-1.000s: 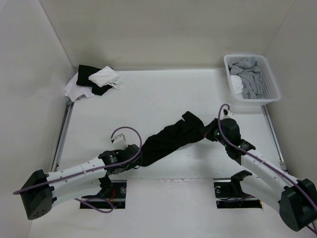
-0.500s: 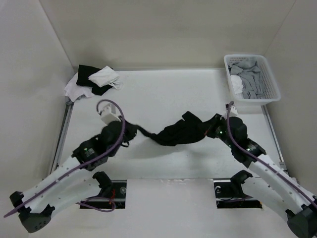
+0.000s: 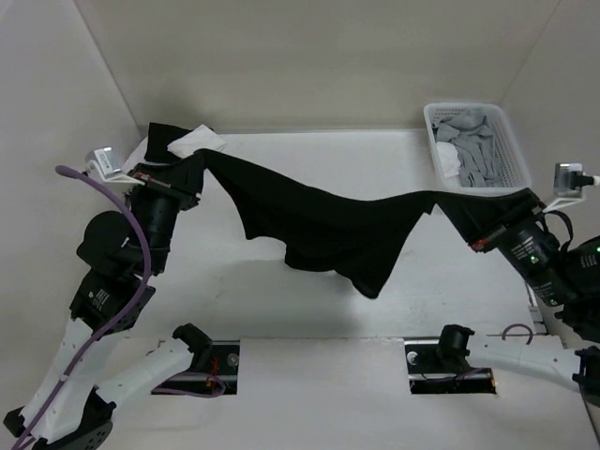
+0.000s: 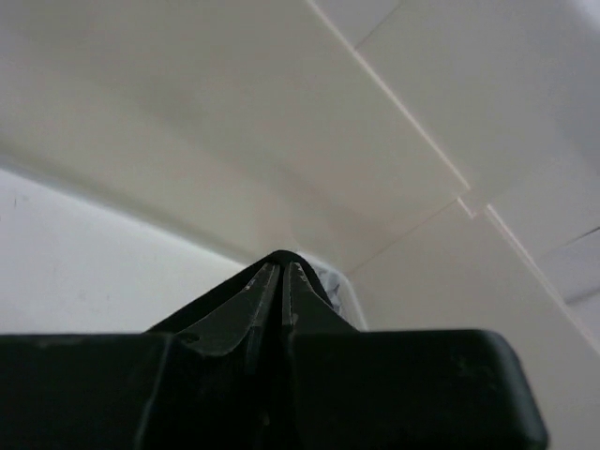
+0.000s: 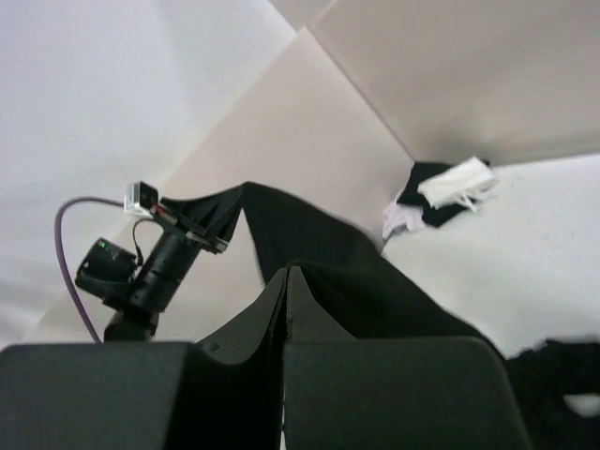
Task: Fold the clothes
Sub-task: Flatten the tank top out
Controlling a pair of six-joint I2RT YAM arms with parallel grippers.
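— Clothes: where are they held?

— Above the table, stretched out between both arms. One end is clamped in the closed left gripper, the other in the closed right gripper.

— How is the long axis laid?

— Left to right, from gripper to gripper, with the middle sagging toward the near edge. Neither arm is favoured. A joint lowering is probably called for.

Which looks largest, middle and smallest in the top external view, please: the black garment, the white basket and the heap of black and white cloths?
1. black garment, spread wide, clearly largest.
2. white basket.
3. heap of black and white cloths, partly covered, so its place below the basket is unsure.
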